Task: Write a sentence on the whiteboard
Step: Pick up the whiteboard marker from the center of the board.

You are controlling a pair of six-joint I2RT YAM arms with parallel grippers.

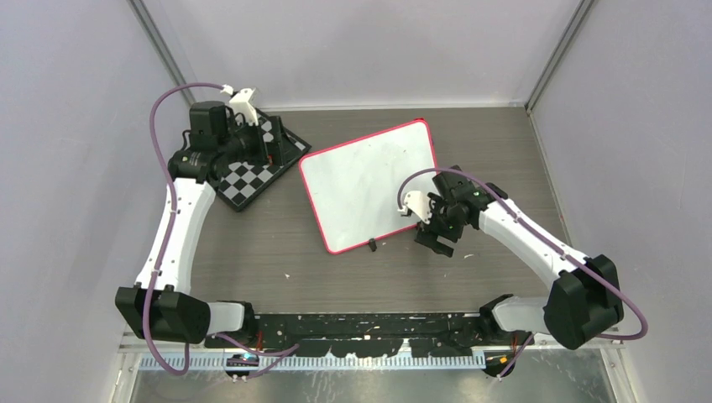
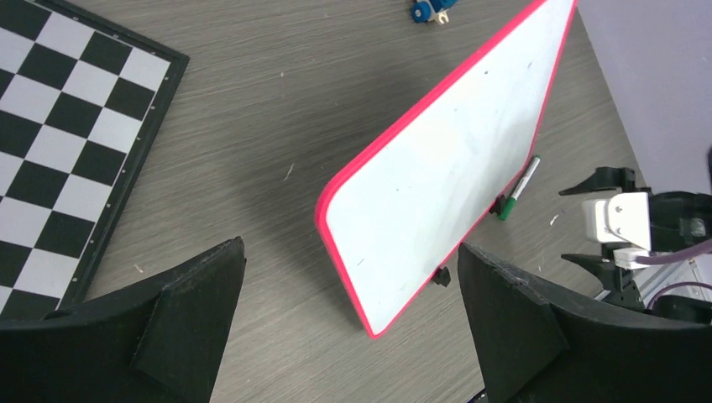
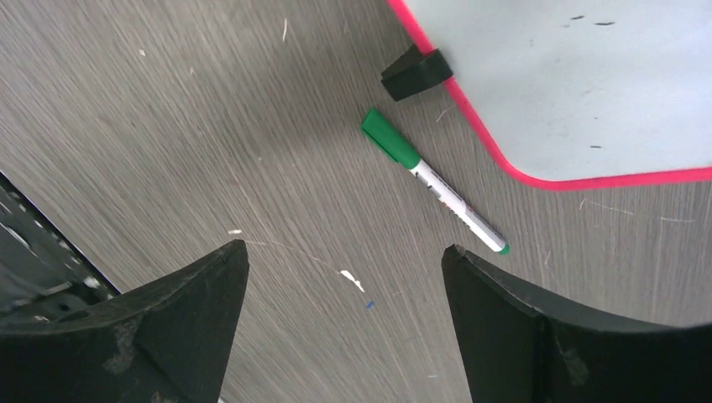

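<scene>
Both claws are hanging spread wide and holding nothing, with the whiteboard [image 1: 365, 180] lying between them at the middle of the table [image 1: 277, 252].

The whiteboard is sitting turned at an angle, its red-pink rim running around a white face that is showing only faint specks and smudges. The right gripper [image 3: 344, 248] is hovering over bare tabletop just right of the board's near right corner, fingers [image 3: 520, 319] well apart. A green-capped marker [image 3: 432, 180] is lying on the wood below it, just beside the rim and one black foot [image 3: 411, 71], touching neither finger. The left gripper [image 2: 350, 248] is hanging above the chessboard [image 1: 252, 176] at the far left, jaws equally wide. A small blue object [image 2: 432, 10] is resting on the table beyond the board.
</scene>
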